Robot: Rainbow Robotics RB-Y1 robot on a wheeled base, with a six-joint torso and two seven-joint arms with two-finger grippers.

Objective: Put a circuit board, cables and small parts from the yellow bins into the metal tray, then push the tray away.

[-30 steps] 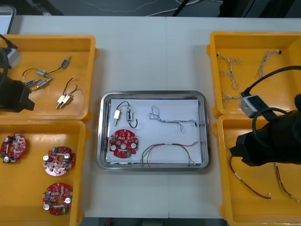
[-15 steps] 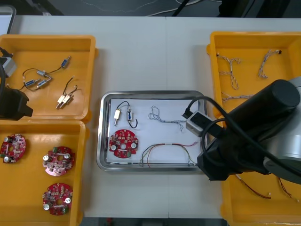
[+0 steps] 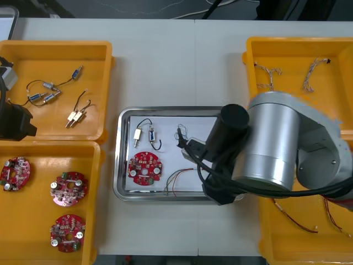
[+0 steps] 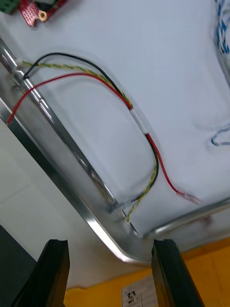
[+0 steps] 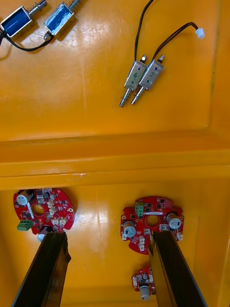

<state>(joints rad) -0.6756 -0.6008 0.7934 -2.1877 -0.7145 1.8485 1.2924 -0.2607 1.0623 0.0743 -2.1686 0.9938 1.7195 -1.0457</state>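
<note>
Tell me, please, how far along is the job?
Done: the metal tray holds a circuit board, small metal parts, a blue and white cable, a red and yellow cable. In hand: the right claw, open, empty, hovers over the tray's near corner. Left: pushing the tray away. The left claw idles over the yellow bins.

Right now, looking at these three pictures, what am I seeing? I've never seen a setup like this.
This is a two-armed robot at a table. One picture looks down from above; the other two come from a camera on each wrist, black fingers at the bottom. Yellow bins at both sides hold boards, cables and small parts. The tray between them holds a board, two small parts and cables. The right gripper is open over a tray corner; the left gripper is open above boards in a bin. Both are empty.
</note>
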